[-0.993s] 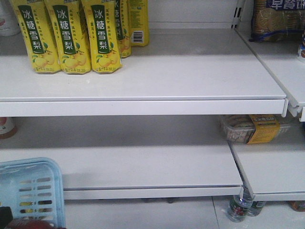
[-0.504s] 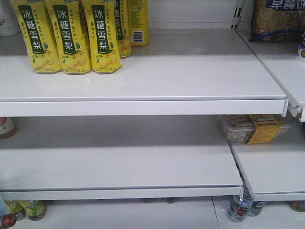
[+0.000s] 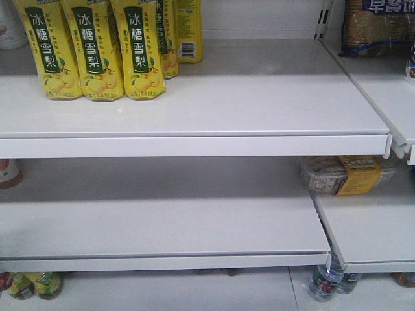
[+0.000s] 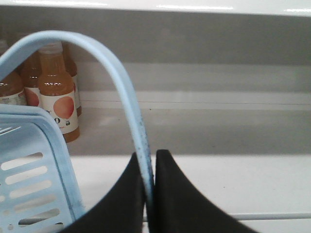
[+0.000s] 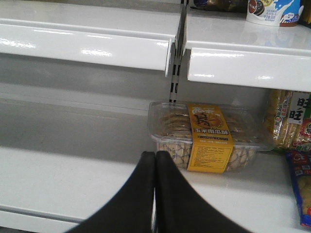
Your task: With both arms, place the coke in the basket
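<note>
The basket [image 4: 29, 179] has left the front view's lower left; at the left wrist view's lower left it hangs from the left pincer [image 4: 148, 194], pinching its handle [image 4: 121, 87]. Right pincer [image 5: 155, 194] pressed together, empty. The coke is nowhere visible, so loading likely remains.

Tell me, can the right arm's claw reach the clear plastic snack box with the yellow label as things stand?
Probably yes. The right claw is shut, holds nothing and points at the clear plastic snack box with the yellow label, with only bare white shelf between them. It would have to open first.
</note>
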Motion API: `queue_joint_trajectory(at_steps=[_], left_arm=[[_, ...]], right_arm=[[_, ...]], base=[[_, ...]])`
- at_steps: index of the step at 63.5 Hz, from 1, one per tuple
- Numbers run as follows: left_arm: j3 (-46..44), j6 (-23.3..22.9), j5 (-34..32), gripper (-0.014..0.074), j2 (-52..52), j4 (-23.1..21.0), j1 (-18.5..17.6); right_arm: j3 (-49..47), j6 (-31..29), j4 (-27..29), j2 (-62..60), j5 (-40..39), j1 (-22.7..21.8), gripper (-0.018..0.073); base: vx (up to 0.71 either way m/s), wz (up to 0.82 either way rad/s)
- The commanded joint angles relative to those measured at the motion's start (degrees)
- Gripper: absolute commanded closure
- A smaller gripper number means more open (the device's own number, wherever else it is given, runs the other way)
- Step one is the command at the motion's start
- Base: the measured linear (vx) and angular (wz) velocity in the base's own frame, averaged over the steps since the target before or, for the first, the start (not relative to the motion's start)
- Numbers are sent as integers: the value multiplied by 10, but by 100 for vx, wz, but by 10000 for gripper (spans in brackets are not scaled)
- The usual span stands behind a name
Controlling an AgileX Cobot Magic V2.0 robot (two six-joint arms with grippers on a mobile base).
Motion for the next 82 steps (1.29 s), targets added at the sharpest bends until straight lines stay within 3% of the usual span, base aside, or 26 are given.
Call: queue_joint_trajectory(at_steps=[1, 19, 36, 82], left_arm=[[-17, 18, -100, 603, 1, 45, 0], [-17, 30, -87, 603, -41, 12, 0], [-17, 182, -76, 603, -61, -132, 0], [-16, 184, -74, 603, -65, -114, 0]], right_arm=[[-15, -2, -15, 4, -24, -4, 569], [-15, -2, -15, 4, -24, -4, 569], [-15, -2, -15, 4, -24, -4, 569], [-15, -2, -15, 4, -24, -4, 569]], base=[[0, 0], [0, 0], [0, 0], [0, 0]])
